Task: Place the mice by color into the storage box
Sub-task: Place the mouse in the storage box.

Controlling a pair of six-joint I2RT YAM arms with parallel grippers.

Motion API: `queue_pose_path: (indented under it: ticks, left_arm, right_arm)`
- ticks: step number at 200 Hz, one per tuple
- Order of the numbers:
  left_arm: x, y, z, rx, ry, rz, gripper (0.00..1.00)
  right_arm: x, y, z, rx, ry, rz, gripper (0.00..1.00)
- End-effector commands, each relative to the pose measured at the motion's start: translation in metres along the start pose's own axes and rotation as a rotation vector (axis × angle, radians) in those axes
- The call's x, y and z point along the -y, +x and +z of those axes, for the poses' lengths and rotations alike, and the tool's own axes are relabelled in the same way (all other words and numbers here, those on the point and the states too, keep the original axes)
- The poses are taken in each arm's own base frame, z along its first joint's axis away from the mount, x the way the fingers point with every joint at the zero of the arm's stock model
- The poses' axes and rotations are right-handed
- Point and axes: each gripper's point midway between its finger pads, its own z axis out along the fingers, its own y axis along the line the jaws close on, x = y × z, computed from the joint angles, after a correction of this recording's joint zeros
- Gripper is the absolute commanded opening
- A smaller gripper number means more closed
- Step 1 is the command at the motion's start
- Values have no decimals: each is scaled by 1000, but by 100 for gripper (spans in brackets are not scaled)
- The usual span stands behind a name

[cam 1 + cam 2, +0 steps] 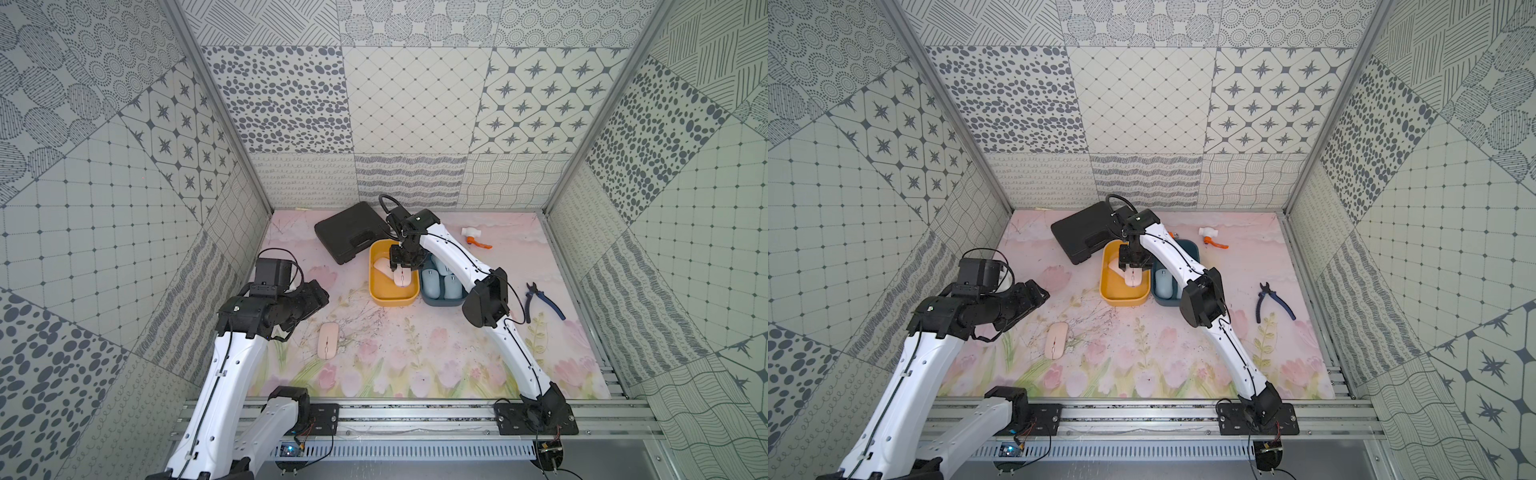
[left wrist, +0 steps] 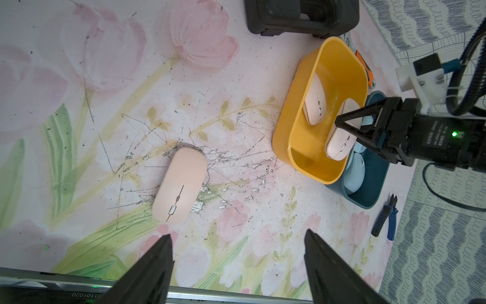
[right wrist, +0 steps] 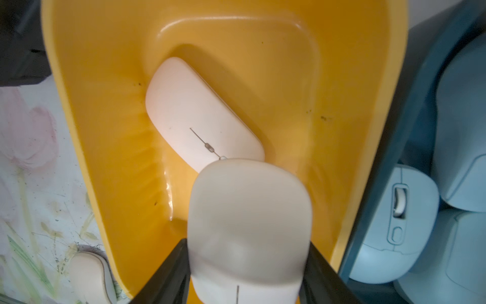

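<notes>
Three blue mice (image 1: pixel 451 286) fill the teal bin (image 1: pixel 440 304).

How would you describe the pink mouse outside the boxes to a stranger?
Find the yellow box on the flowered mat. Nearer the left arm, one pink mouse lies flat on the mat. Alone among the mice, it is outside any box.

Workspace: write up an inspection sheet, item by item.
Surface: floral mat, scratched mid-area.
Job's things: loose pink mouse on mat; second pink mouse lying in yellow bin; held pink mouse above it; three blue mice in blue bin.
Clutter: black case, blue-handled pliers, white-orange valve.
Jaws: right jaws shut on held pink mouse; left jaws open, empty.
Cables: black cable looped at right wrist.
Surroundings: patterned walls, aluminium rail in front.
</notes>
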Motion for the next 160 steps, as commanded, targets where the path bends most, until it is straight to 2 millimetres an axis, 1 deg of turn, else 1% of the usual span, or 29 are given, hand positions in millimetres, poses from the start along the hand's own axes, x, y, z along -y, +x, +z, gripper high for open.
queue_pose_path:
  ticks: [1, 21, 34, 41, 56, 73, 92, 103, 117, 124, 138, 160]
  left_arm:
    - [0, -2, 2, 5, 4, -9, 81]
    - [-3, 0, 0, 8, -7, -9, 81]
    - [-5, 0, -2, 14, -16, -7, 81]
    - [-6, 0, -4, 17, -20, -4, 81]
    - [-7, 1, -7, 21, -24, -1, 81]
    - [-8, 1, -9, 22, -30, 0, 81]
    - [-10, 1, -11, 32, -36, 0, 81]
    - [-11, 0, -13, 40, -44, -1, 81]
    - [-13, -2, -18, 57, -57, -6, 81]
    - [-14, -3, -22, 70, -67, -13, 81]
    - [-19, -7, -33, 103, -95, -31, 82]
    - [-25, -11, -55, 172, -124, -66, 84]
  right_arm:
    - [-9, -5, 0, 14, -47, -27, 65]
    - [-9, -4, 9, -4, -53, -32, 67]
    - [-9, -3, 14, -11, -55, -33, 71]
    - [-9, -4, 15, -12, -58, -36, 73]
    - [-8, -6, 15, -2, -53, -42, 74]
    - [-8, -10, 6, 19, -52, -42, 74]
    - [-12, -11, -14, 55, -60, -47, 74]
    - [-18, -7, -26, 67, -67, -60, 74]
    - [-31, 8, -35, 57, -78, -73, 74]
    - [-41, 18, -37, 50, -87, -83, 74]
    - [-67, 46, -35, 33, -102, -123, 75]
    - [-108, 90, -29, 7, -135, -178, 75]
